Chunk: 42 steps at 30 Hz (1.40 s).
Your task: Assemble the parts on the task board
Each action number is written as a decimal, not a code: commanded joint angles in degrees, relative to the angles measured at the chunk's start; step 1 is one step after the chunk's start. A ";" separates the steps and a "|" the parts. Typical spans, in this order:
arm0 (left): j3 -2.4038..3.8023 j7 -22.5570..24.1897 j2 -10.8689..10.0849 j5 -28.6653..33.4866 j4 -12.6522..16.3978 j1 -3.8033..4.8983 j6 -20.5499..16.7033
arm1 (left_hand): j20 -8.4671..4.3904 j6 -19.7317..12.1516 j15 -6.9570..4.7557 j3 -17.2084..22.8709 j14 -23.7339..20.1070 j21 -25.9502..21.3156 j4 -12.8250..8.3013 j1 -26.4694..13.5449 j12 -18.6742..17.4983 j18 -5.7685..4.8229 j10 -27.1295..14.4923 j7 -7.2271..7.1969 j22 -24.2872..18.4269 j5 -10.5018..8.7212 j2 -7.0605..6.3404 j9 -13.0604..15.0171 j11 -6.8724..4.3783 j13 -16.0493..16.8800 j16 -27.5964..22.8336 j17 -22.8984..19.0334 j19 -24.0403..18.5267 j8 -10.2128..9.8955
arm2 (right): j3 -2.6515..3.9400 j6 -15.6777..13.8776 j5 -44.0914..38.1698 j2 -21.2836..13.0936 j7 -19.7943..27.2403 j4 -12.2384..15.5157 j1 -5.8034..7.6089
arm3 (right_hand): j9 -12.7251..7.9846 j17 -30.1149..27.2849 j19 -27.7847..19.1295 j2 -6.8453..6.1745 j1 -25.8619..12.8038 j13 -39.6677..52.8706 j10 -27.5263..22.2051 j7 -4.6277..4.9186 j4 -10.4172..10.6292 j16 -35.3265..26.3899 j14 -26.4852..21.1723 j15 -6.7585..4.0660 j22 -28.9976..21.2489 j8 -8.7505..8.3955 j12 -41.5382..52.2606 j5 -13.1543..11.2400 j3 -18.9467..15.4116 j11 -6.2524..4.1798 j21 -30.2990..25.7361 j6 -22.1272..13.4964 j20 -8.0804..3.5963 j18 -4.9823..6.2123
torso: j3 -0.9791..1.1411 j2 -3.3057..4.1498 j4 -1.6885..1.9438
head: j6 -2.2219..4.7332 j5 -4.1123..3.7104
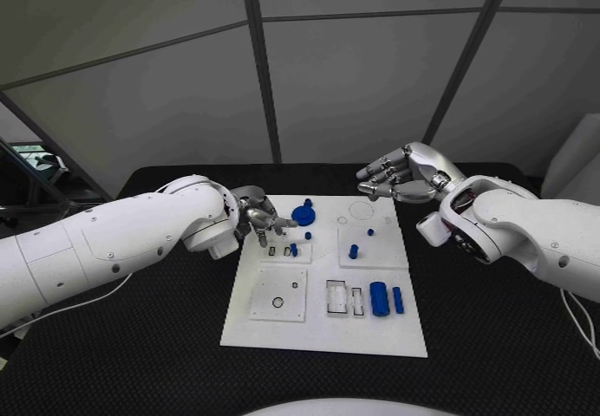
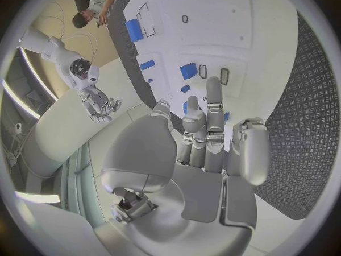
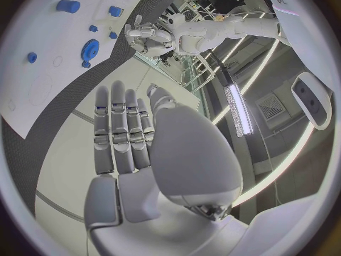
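Task board (image 1: pixel 328 334) centre; left hand (image 1: pixel 260 217) over its left edge.

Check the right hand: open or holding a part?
Open. The right hand hovers past the board's far edge, fingers slightly curled and side by side, nothing in them.

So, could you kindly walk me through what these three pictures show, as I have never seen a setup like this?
It is a robot with two white arms, each ending in a silver hand. One picture looks down from its head; the two round ones come from cameras at the wrists. On the black table lies a white task board with small blue parts, such as a gear and a cylinder. The left hand reaches over the board's far left part; whether its fingers hold anything I cannot tell. The right hand hovers open, holding nothing.
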 commanded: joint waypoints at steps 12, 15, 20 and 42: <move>-3.43 -2.25 3.70 -4.82 -3.17 2.19 9.45 | -0.31 -0.96 0.01 -2.28 0.46 -0.03 0.07 -1.38 4.21 -0.99 2.81 -0.25 0.73 -0.84 0.93 2.60 -0.36 4.50 -0.78 0.69 0.68 2.09 | 0.06 -1.07 -0.50 0.83 -1.13 -0.37 0.17 | 0.01 -0.12 0.42 -0.38 -0.96 -0.22 0.21 0.20 -0.38 -0.68 0.43 0.24 -0.29 -0.20 -0.19 -0.36 -0.61 0.35 -0.73 0.40 0.07 0.18 | -0.16 0.23 0.06 | -0.61 0.24; -3.64 -2.34 4.27 -5.28 -3.61 2.33 10.19 | -0.34 -1.37 0.00 -2.95 0.49 -0.39 0.04 -1.28 7.03 -0.87 4.36 -0.29 0.16 -0.84 1.27 3.58 -0.39 7.69 -1.01 0.94 0.39 2.71 | 0.06 -1.17 -0.61 0.92 -1.25 -0.38 0.17 | 0.00 -0.11 0.43 -0.39 -0.97 -0.23 0.21 0.20 -0.38 -0.68 0.44 0.24 -0.30 -0.21 -0.19 -0.35 -0.62 0.35 -0.74 0.39 0.07 0.18 | -0.16 0.24 0.06 | -0.69 0.22; -3.78 -2.39 4.86 -5.62 -3.92 2.42 10.12 | -0.35 -1.63 -0.01 -3.66 0.53 -0.47 0.03 -1.15 8.81 -0.84 5.11 -0.36 0.08 -0.81 1.55 4.69 -0.43 9.65 -1.26 1.22 0.30 3.45 | 0.05 -1.30 -1.03 1.03 -1.42 -0.45 0.17 | -0.02 -0.11 0.48 -0.42 -1.09 -0.25 0.17 0.25 -0.36 -0.73 0.52 0.25 -0.33 -0.26 -0.20 -0.31 -0.71 0.39 -0.80 0.27 0.07 0.18 | -0.17 0.23 0.06 | -0.80 0.22; -3.84 -2.36 6.43 -5.69 -4.60 2.50 10.45 | -0.38 -2.15 -0.06 -4.11 0.64 -0.32 -0.29 0.13 8.87 -0.88 4.58 -0.50 0.43 -0.59 2.19 6.40 -0.53 9.54 -1.58 1.60 0.36 4.52 | 0.05 -1.16 -1.15 1.82 -1.88 -1.01 0.16 | -0.08 -0.17 0.32 -0.32 -1.64 -0.52 -0.66 0.52 -0.32 -1.48 0.18 0.56 -0.69 -0.42 -0.43 0.19 -1.07 0.72 -1.48 -0.44 0.28 0.08 | -0.19 0.30 0.04 | -1.23 0.20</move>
